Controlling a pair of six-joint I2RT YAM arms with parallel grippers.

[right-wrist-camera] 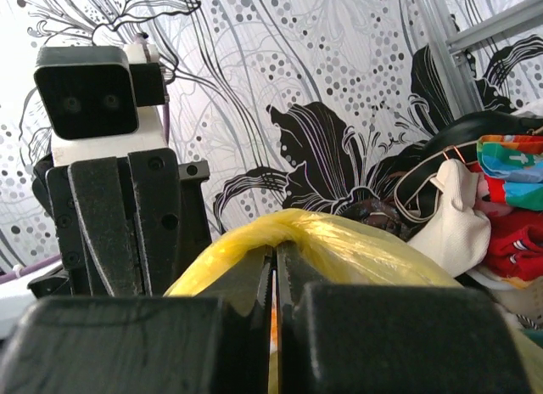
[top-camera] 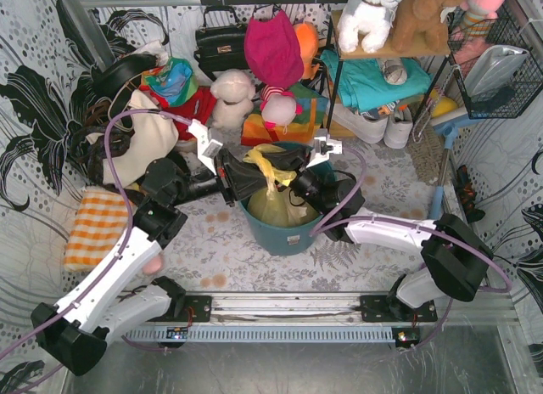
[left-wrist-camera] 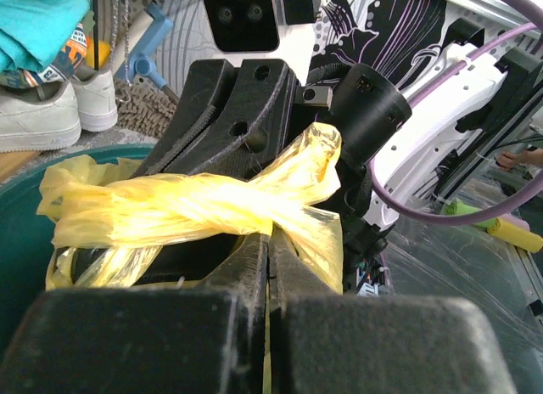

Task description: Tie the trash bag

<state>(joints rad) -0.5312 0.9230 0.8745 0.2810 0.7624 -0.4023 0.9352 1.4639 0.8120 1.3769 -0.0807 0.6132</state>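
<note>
The trash bag (top-camera: pixel 276 209), thin yellow-green plastic, sits in the teal bin (top-camera: pixel 284 239) at the table's middle. Its top is gathered into twisted strips that rise between my two grippers. My left gripper (top-camera: pixel 246 180) comes in from the left and is shut on a strip. In the left wrist view its jaws (left-wrist-camera: pixel 270 238) pinch the plastic, and a twisted yellow band (left-wrist-camera: pixel 178 205) crosses just beyond the tips. My right gripper (top-camera: pixel 294 175) faces it from the right. In the right wrist view it (right-wrist-camera: pixel 274 258) is shut on a yellow fold (right-wrist-camera: pixel 356 239). The bag's contents are hidden.
A cream tote bag (top-camera: pixel 148 139) and an orange checked cloth (top-camera: pixel 96 227) lie at the left. Plush toys, a black handbag (top-camera: pixel 219 44) and a shelf with shoes crowd the back. A wire basket (top-camera: pixel 496 71) hangs at the right.
</note>
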